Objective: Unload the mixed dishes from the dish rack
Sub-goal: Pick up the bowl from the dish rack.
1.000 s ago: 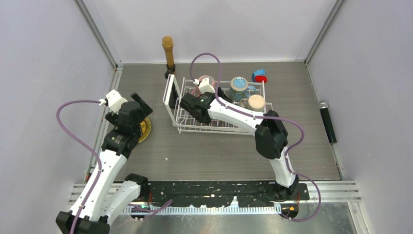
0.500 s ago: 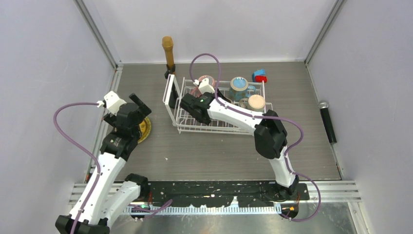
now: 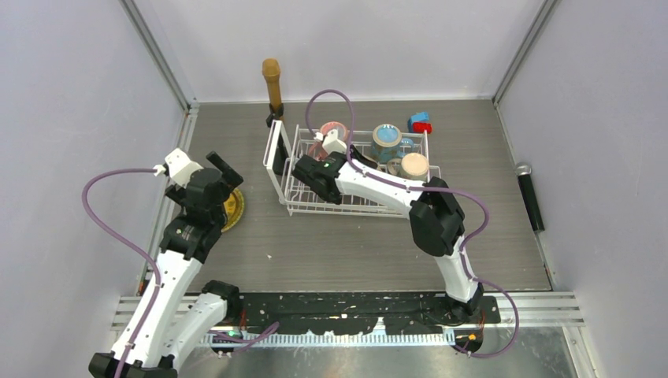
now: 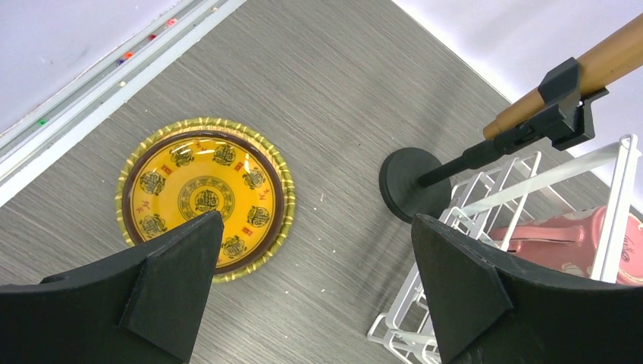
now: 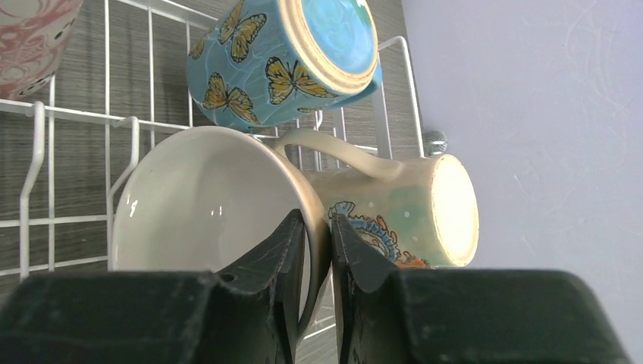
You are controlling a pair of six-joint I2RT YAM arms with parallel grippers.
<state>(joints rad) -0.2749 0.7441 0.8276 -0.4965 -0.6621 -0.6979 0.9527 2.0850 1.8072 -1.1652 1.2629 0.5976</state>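
Near left, the left pincer hangs released above a golden plate lying flat on the tabletop, apparently already unloaded. Farther in, the right pincer is clenched on the rim of the white bowl inside the dish rack, a grip suited to lifting it out. A blue mug, cream mug and pink mug wait beyond. Grey wood-grain surface, pale lilac walls.

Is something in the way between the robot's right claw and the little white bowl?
No. The right gripper pinches the small white bowl by its rim inside the white wire dish rack. The cream patterned mug lies close beside it.
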